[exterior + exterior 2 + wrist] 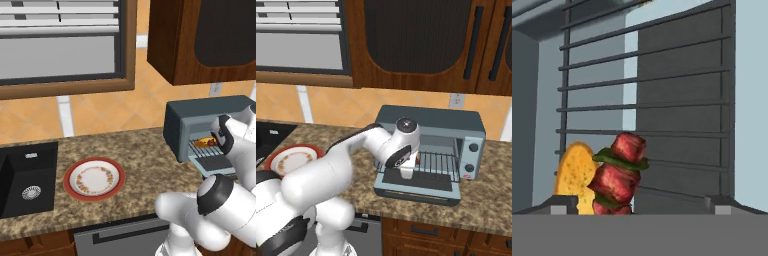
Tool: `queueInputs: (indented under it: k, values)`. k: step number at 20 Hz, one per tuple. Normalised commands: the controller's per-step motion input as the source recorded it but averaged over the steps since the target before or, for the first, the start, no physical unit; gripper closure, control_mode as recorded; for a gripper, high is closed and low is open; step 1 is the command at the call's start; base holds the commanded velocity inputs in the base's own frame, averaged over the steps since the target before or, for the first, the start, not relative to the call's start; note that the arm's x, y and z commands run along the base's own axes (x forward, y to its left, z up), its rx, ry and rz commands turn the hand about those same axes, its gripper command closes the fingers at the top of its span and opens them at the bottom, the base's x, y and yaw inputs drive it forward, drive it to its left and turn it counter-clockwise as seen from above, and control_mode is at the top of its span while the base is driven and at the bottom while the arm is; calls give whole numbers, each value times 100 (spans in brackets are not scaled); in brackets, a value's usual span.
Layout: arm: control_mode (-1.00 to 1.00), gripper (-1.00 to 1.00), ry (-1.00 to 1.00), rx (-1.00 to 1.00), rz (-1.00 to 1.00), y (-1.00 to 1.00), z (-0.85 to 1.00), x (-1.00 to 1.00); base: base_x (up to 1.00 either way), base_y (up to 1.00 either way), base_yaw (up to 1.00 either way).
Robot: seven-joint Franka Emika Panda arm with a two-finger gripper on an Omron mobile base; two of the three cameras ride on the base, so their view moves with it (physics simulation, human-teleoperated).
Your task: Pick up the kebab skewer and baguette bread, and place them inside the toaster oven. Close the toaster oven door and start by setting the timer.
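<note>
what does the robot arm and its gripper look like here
The arm is glossy white with rounded, bulbous links and dark grey to black bands at the joints; one joint cap near the wrist is a dark round disc. No loose cables or printed markings are readable. The gripper ends in two small dark grey finger tips with paler square pads.

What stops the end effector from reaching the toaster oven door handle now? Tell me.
Probably nothing. The door lies folded open and flat, bare on top, and the open end effector sits just above it at the rack, holding nothing.
</note>
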Motion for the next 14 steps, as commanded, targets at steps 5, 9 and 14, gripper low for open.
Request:
queueInputs:
  k: [5, 9, 14]
  values:
    - [-100, -100, -2, 0, 29, -41, 0, -56, 0, 0, 0]
    - [-100, -100, -13, -7, 28, -13, 0, -31, 0, 0, 0]
    - [-100, -100, -23, -18, 23, 0, -2, 0, 0, 0, 0]
